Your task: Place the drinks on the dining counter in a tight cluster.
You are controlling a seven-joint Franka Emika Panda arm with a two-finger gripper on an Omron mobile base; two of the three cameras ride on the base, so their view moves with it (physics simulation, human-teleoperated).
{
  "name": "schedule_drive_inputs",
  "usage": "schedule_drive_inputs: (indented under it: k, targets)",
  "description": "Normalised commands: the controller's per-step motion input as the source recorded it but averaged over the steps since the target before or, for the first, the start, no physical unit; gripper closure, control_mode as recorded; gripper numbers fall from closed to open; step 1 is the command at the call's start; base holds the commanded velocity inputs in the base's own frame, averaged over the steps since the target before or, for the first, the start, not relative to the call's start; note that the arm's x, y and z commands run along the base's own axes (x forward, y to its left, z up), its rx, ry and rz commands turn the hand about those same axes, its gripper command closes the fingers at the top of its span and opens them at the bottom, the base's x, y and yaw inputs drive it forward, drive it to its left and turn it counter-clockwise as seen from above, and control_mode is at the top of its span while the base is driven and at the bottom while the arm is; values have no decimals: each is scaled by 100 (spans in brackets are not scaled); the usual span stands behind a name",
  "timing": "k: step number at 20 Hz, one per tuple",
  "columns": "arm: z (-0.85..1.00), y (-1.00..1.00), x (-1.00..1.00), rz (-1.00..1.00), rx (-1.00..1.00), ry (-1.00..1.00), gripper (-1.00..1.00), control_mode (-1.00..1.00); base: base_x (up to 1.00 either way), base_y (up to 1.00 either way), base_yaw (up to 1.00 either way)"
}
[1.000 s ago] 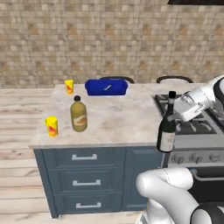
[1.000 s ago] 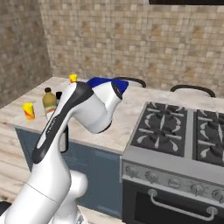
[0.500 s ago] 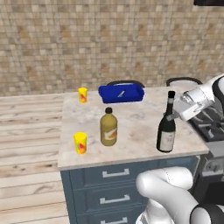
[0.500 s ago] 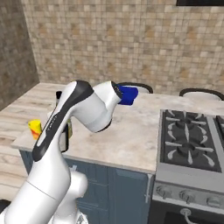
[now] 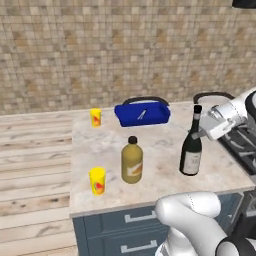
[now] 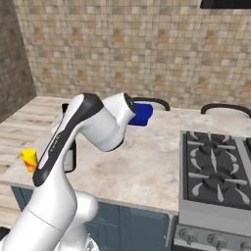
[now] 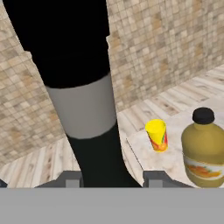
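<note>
My gripper (image 5: 200,133) is shut on the slim dark wine bottle (image 5: 190,151), holding it upright by the neck over the right part of the dining counter (image 5: 100,147); I cannot tell if its base touches the top. In the hand view the wine bottle (image 7: 78,87) stands between my gripper (image 7: 111,179) fingers, with its grey label close to the camera. The squat amber-yellow bottle (image 5: 132,161) with a black cap stands near the counter's front, left of the wine bottle. The amber-yellow bottle (image 7: 205,148) appears at the right of the hand view.
Two small yellow cups stand on the counter, one at the back left (image 5: 95,117) and one at the front left (image 5: 97,180). A blue basket (image 5: 142,112) sits at the back. A stove (image 6: 215,171) adjoins the counter on the right. Dark blue drawers (image 5: 135,235) lie below.
The base has driven along, so the whole picture has shifted and the counter sits further right in the left base view. The wine bottle stays in my gripper, now over the counter top.
</note>
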Motion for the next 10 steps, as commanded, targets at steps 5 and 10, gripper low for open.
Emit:
schedule_drive_inputs:
  k: [5,10]
  targets:
    - [0,0,0,0,0,0,100,100,81,10,-1]
    - [0,0,0,0,0,0,100,100,11,7,-1]
